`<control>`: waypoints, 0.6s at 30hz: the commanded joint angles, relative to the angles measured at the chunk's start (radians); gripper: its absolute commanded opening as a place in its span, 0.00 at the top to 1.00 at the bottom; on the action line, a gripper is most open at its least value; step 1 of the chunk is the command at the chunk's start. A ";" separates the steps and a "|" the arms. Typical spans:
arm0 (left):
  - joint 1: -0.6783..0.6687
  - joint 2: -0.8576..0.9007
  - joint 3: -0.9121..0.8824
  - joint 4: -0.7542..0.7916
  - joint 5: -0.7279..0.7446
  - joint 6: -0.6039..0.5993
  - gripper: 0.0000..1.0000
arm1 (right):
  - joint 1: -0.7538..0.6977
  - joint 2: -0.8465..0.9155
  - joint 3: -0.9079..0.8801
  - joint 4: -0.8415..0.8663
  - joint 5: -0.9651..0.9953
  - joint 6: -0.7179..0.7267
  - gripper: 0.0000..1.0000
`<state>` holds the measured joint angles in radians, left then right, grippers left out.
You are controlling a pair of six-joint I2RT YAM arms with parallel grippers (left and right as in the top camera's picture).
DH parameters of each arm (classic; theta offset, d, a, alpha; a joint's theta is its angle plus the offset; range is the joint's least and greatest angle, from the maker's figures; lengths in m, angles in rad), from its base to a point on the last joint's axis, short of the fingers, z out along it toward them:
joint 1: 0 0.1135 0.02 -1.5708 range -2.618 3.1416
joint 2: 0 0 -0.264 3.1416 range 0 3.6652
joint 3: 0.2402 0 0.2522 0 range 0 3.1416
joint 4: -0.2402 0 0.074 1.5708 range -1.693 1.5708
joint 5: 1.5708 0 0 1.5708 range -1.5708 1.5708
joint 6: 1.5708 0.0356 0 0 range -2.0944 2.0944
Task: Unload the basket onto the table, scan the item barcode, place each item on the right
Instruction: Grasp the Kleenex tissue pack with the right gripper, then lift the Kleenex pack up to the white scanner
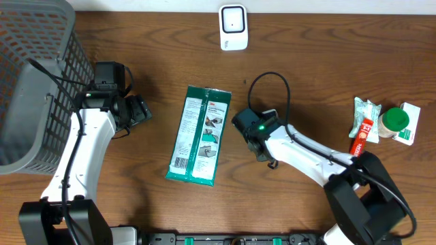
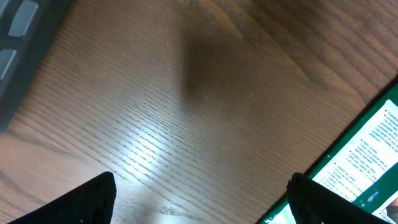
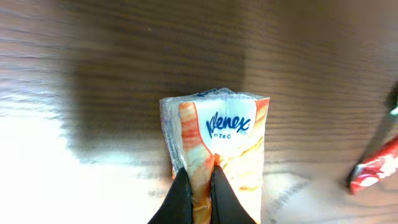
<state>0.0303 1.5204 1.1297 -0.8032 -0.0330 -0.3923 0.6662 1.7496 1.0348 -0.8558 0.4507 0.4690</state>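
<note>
Dark wooden bench (image 1: 327, 68), cluttered. Orange-and-white plastic Kleenex tissue pack (image 3: 217, 124) sits at the tips of the right pincer (image 3: 200, 177). That pincer is closed tight, apparently nipping the wrapper film so the pack can be carried to the white boxy barcode scanner (image 1: 232, 27) at the far edge. Flat green plastic package (image 1: 198, 135) lies just beside. Left pincer (image 2: 202, 202) gapes wide and empty, parked by the grey mesh basket (image 1: 27, 82), likely to keep clear.

Far left on the wooden table (image 1: 327, 61), a grey mesh basket (image 1: 34, 34). Far right, a green-lidded jar (image 1: 394, 120) touching a white-and-green box (image 1: 411, 126), with a red tube (image 1: 362, 136) just left.
</note>
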 commanded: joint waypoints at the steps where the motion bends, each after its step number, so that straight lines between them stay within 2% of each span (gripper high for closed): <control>1: 0.003 -0.003 0.005 0.000 -0.016 0.002 0.11 | -0.004 -0.089 0.110 -0.053 -0.087 -0.085 0.99; 6: 0.003 -0.003 0.005 0.000 -0.016 0.002 0.11 | -0.053 -0.166 0.237 -0.112 -0.322 -0.158 0.99; 12: 0.003 -0.003 0.005 0.000 -0.016 0.003 0.11 | -0.173 -0.215 0.358 -0.118 -0.721 -0.197 0.99; 18: 0.003 -0.003 0.005 0.000 -0.016 0.003 0.11 | -0.270 -0.184 0.561 -0.136 -0.922 -0.196 0.99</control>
<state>0.0303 1.5204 1.1297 -0.8032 -0.0334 -0.3923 0.4316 1.5532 1.4769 -0.9852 -0.2802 0.2947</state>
